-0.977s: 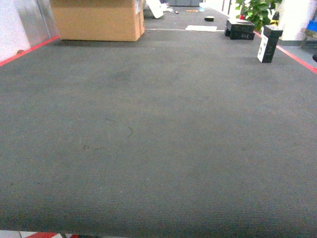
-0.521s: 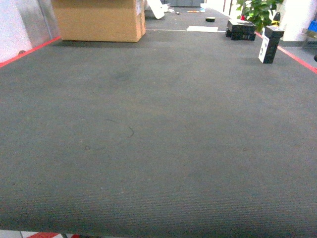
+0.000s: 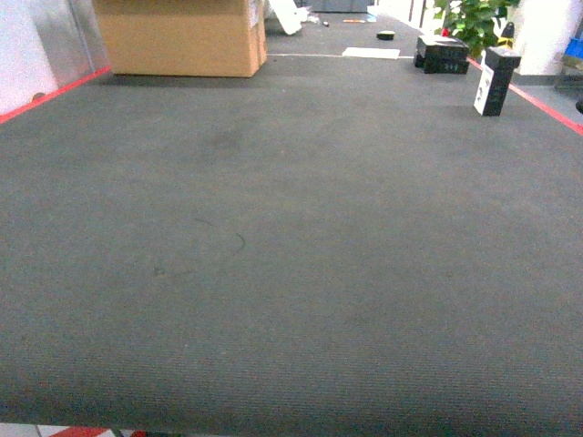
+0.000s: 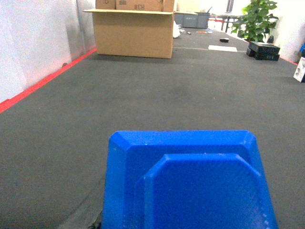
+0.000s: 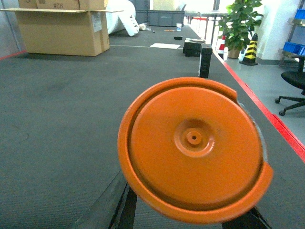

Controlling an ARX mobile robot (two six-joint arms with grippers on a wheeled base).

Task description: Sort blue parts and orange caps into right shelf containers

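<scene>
A blue part (image 4: 188,183) is being seen close before the left wrist camera, an orange cap (image 5: 194,149) before the right one; both appear carried above the grey carpet (image 3: 291,255). Fingers are being hidden, so their grip cannot be told. A box (image 3: 178,36) is standing far off.
</scene>
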